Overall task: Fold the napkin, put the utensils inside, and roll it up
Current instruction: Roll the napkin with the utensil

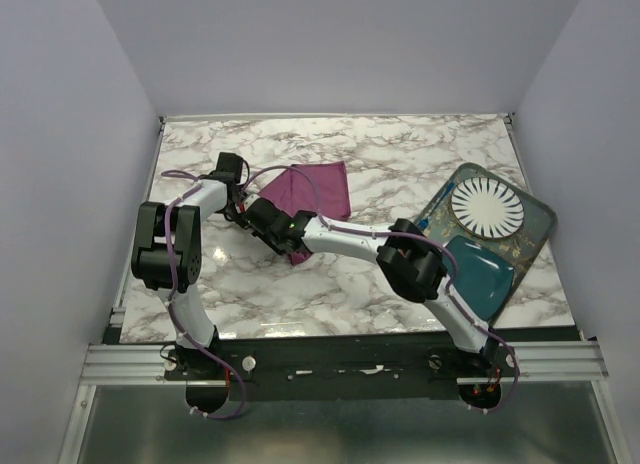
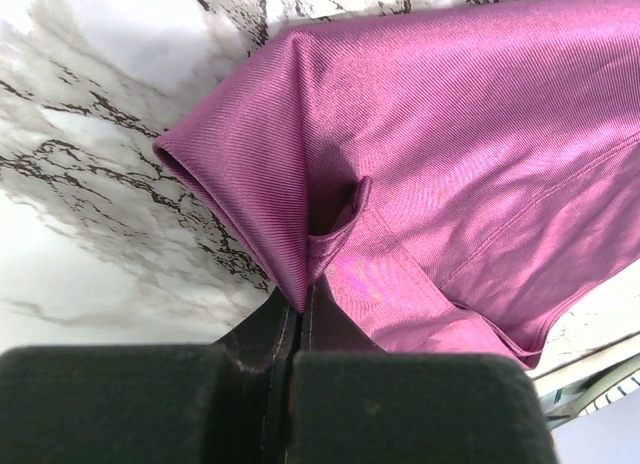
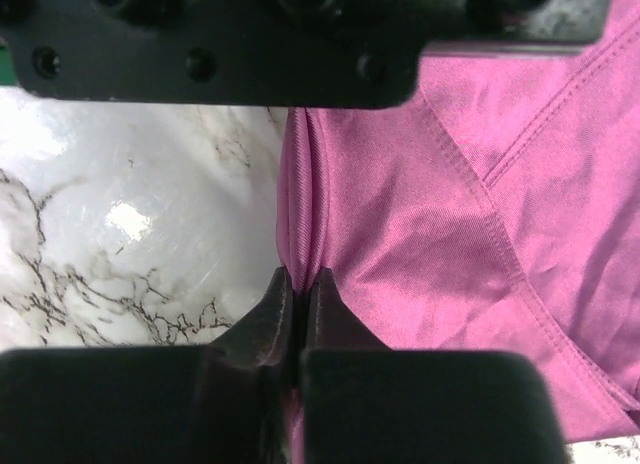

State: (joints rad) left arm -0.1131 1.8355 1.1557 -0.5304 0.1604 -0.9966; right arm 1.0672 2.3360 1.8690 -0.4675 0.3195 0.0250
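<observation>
The plum-purple napkin point(image 1: 315, 189) lies partly folded on the marble table, left of centre. My left gripper point(image 1: 238, 210) is shut on a bunched fold at the napkin's left edge, and the cloth point(image 2: 450, 154) rises from its fingertips point(image 2: 300, 302). My right gripper point(image 1: 268, 222) is shut on a pinched edge of the napkin point(image 3: 440, 214) close beside the left one, with cloth between its tips point(image 3: 300, 280). A corner of the napkin point(image 1: 298, 255) hangs below the right arm. I cannot make out the knife in any view.
A patterned tray point(image 1: 535, 239) at the right holds a white ribbed plate point(image 1: 487, 209) and a teal-blue mat point(image 1: 480, 274). The left gripper's black body point(image 3: 250, 34) fills the top of the right wrist view. White walls enclose the table.
</observation>
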